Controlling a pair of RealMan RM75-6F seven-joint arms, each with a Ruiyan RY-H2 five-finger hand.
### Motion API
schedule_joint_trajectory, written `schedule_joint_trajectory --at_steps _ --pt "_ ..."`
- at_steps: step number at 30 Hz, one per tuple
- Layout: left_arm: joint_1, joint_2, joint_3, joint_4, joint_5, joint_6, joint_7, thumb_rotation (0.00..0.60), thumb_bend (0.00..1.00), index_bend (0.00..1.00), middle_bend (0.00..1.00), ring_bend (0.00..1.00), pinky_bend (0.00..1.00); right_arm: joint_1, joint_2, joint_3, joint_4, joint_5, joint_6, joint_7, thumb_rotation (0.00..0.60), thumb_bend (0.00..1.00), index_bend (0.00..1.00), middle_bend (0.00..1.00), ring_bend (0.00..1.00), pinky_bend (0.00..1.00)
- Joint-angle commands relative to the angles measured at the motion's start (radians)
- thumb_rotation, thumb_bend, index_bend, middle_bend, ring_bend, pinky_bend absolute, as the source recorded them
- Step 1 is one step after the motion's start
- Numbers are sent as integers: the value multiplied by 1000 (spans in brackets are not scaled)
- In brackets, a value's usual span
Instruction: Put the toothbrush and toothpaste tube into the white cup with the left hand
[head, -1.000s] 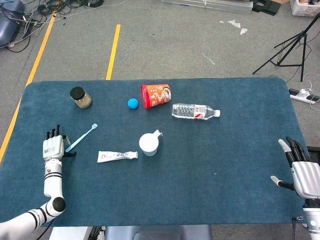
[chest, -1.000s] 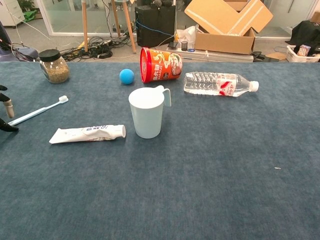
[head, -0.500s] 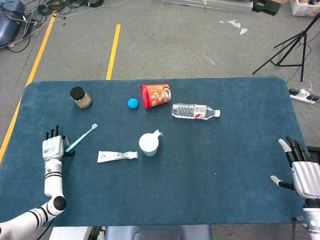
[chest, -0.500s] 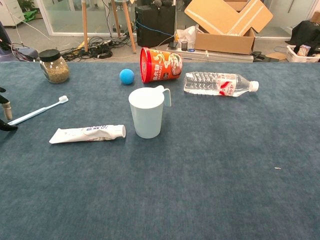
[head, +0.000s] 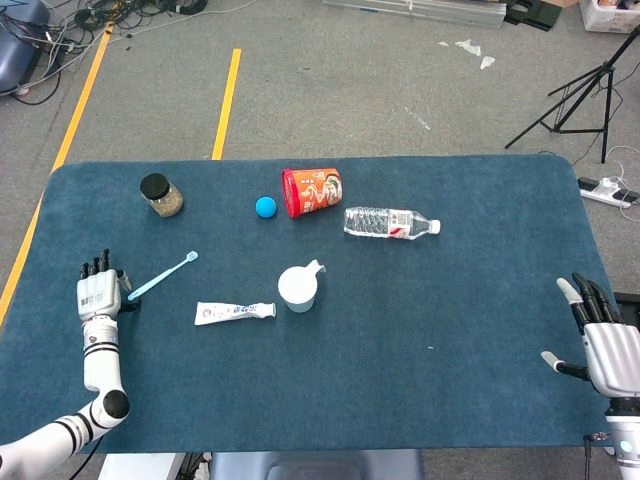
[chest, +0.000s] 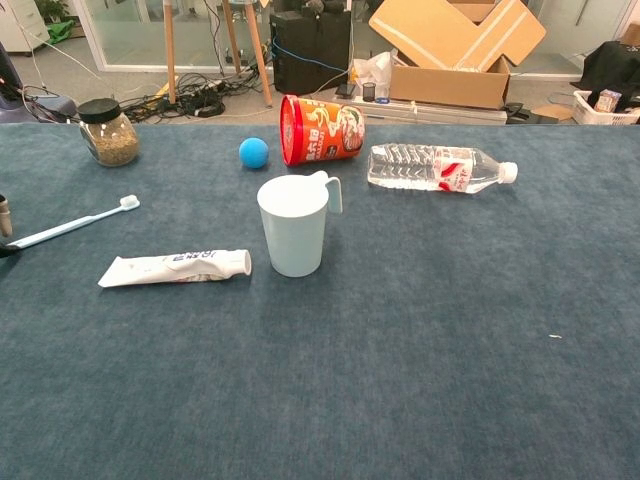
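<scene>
While the left hand (head: 99, 296) slides a little further toward the left edge of the table (head: 450, 330), the toothbrush (head: 162, 275) goes with it: its bristle end now sits slightly farther from the far edge and its handle end reaches closer to the left edge than a second ago. That joint shift suggests the handle tip is caught at the thumb side of the hand, though the head view is too small to show a real pinch, and the chest view shows only a fingertip at its left border, so I cannot tell whether the hand is closed on the brush or merely nudging it. The fingers point up and look roughly together.

The toothpaste tube (head: 235, 312) has not moved; it lies flat with its cap pointing at the white cup (head: 298, 288), just beside it on the left-edge side. The cup stands upright near the middle of the table with nothing in it (its handle faces the far edge). The right hand (head: 605, 343) rests with fingers spread at the near right corner, unchanged and holding nothing.

For the task, this reads as the very start: neither item is in the cup, and the brush is turning on the table rather than being lifted, so a firmer hold on the handle seems needed first.
</scene>
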Motion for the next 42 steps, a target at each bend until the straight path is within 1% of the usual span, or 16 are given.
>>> schedule_joint_trajectory --at_steps 1,6,11,15,22,27,42 --pt "-2 -5 -1 15 4 3 4 600 239 538 0 0 29 0 0 0 0 -1 0 0 600 0 0 0 0 364" --pt "-4 -8 -9 26 13 2 -5 600 238 539 0 0 29 -1 1 0 0 -1 3 2 600 0 0 0 0 364" --pt "3 10 -17 -26 15 -6 -23 600 238 542 0 0 29 -1 1 -1 0 -3 3 1 600 0 0 0 0 364" --pt "1 14 -21 -36 5 -15 -18 600 238 539 0 0 29 -2 1 -1 -1 -3 4 3 600 0 0 0 0 364" --pt "-7 14 -27 -34 -25 -39 -4 600 239 519 0 0 29 -2 3 0 0 -3 5 8 600 0 0 0 0 364" --pt "-11 11 -26 -28 -31 -39 4 600 238 501 0 0 29 -3 4 0 -1 -4 4 8 600 0 0 0 0 364" --pt "-18 -6 -18 -2 -43 -35 28 600 252 505 0 0 29 -3 6 1 -1 -3 6 13 600 0 0 0 0 364"
